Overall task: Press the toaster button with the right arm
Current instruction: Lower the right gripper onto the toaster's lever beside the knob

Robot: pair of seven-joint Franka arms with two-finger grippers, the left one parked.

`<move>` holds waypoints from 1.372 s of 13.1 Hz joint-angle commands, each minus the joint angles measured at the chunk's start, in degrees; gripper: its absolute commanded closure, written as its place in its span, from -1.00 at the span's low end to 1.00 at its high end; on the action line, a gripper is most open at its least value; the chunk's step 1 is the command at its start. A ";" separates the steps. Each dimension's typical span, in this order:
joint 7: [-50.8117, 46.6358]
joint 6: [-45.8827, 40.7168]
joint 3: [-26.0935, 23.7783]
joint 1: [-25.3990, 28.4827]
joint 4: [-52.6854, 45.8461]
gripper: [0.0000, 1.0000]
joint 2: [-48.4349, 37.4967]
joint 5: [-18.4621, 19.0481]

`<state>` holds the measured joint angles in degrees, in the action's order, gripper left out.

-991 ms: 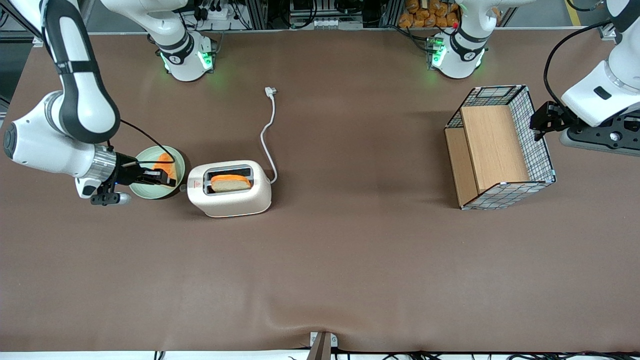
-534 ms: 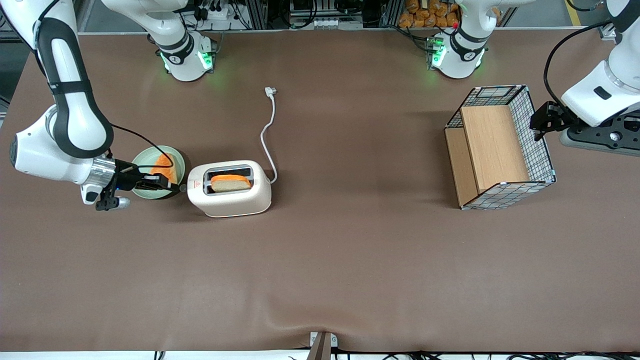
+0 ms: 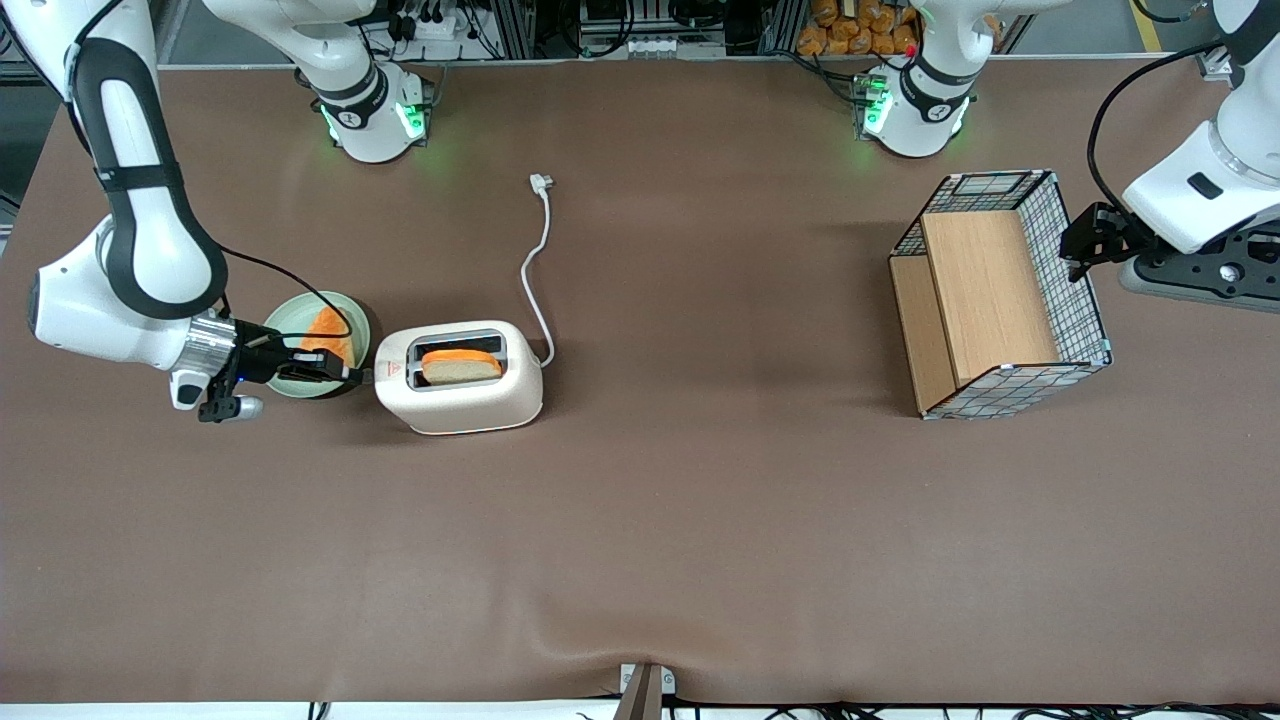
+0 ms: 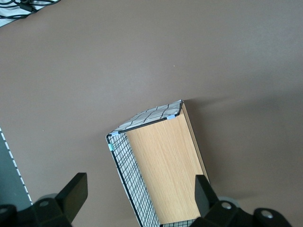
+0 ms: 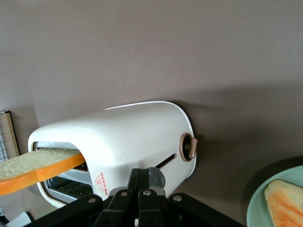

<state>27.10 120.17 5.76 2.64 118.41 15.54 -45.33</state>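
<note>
The cream-white toaster (image 3: 470, 395) stands near the working arm's end of the table with a bread slice (image 3: 460, 365) in its slot. My right gripper (image 3: 352, 376) slants downward, its tips at the toaster's narrow end by the red triangle mark (image 3: 394, 371). In the right wrist view the gripper (image 5: 141, 176) is shut, its fingertips pressed together against the toaster (image 5: 132, 137). The round toaster button (image 5: 157, 178) sits beside them at the end of the lever slot. A brown-rimmed dial (image 5: 189, 147) is next to the slot.
A pale green plate (image 3: 290, 312) with an orange-crusted bread slice (image 3: 330, 335) sits under my gripper's wrist. The toaster's white cord (image 3: 540, 270) trails away from the front camera. A wire-and-wood basket (image 3: 1000, 295) stands toward the parked arm's end.
My gripper has barely moved, and its tips are still by the toaster's narrow end. The toaster has not moved.
</note>
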 commanded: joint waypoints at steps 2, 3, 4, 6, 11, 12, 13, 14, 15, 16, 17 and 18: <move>2.16 0.94 -0.13 0.87 0.16 1.00 1.42 -3.10; 2.17 0.94 -0.13 0.79 0.16 1.00 1.68 -3.10; 2.17 0.94 -0.13 0.79 0.16 1.00 2.12 -3.10; 2.17 0.94 -0.13 0.61 0.16 1.00 2.82 -3.10; 3.57 1.03 -0.13 0.26 0.07 1.00 4.67 -5.19; 4.35 1.03 -0.13 0.26 0.07 1.00 5.02 -5.55; 4.54 1.03 -0.13 0.17 0.07 1.00 5.28 -5.56; 4.89 1.03 -0.13 0.17 0.07 1.00 5.37 -5.64; 5.85 1.03 -0.13 -0.09 0.07 1.00 5.46 -5.73; 7.34 0.85 -0.13 -0.62 0.16 1.00 5.81 -7.13; 8.92 0.76 -0.13 -0.71 0.07 1.00 6.34 -8.18; 9.54 0.85 -0.13 -0.71 0.07 1.00 6.95 -8.72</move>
<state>32.42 120.18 6.05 2.43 118.35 20.24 -50.98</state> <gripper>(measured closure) 0.991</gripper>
